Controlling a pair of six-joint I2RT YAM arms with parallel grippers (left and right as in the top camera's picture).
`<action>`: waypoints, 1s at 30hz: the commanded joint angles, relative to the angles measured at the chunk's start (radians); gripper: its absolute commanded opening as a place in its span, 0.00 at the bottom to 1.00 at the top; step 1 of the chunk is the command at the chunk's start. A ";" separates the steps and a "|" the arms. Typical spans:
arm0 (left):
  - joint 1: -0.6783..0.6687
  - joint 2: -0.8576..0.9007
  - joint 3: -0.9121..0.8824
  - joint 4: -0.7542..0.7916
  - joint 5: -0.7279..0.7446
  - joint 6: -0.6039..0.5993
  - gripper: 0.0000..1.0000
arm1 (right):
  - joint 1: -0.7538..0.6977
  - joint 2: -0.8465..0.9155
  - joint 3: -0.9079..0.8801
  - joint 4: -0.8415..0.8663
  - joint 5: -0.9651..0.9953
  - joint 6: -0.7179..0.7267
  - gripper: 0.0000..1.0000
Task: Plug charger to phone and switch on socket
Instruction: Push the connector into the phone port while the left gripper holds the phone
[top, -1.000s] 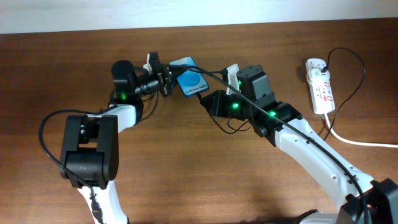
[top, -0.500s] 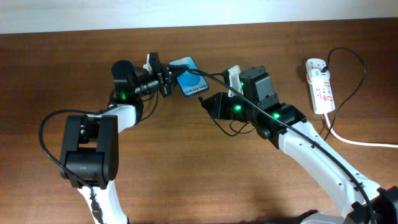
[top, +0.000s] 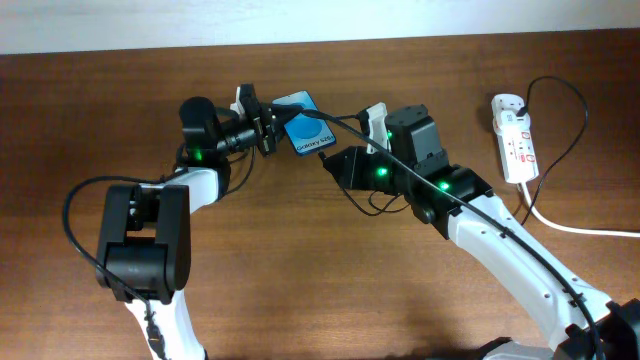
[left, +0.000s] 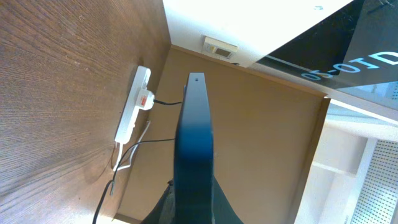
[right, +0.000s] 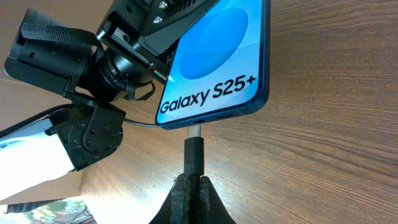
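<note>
The phone (top: 304, 128), blue screen reading "Galaxy S25+", is held above the table by my left gripper (top: 270, 128), shut on its far end. In the left wrist view the phone (left: 194, 143) shows edge-on between the fingers (left: 194, 211). In the right wrist view my right gripper (right: 191, 186) is shut on the charger plug (right: 193, 155), whose metal tip touches the port on the phone's bottom edge (right: 211, 74). In the overhead view the right gripper (top: 330, 160) sits just right of the phone. The black cable (top: 470, 200) runs along the right arm toward its base.
The white power strip lies at the far right with its thick white cord (top: 570, 225) trailing right; it also shows in the left wrist view (left: 134, 102). A white wall edge runs along the table's back.
The right gripper with the plug has hardly moved at the phone's bottom edge. The left arm and phone have stayed still.
</note>
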 joint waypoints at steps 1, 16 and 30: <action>-0.001 -0.008 0.016 0.010 0.004 -0.009 0.00 | 0.010 -0.011 -0.002 0.006 0.017 0.001 0.04; -0.017 -0.008 0.016 0.010 0.007 -0.009 0.00 | 0.010 -0.011 -0.002 -0.013 0.027 0.002 0.04; -0.021 -0.008 0.016 0.202 0.062 0.000 0.00 | 0.010 0.007 -0.002 -0.016 0.028 0.016 0.04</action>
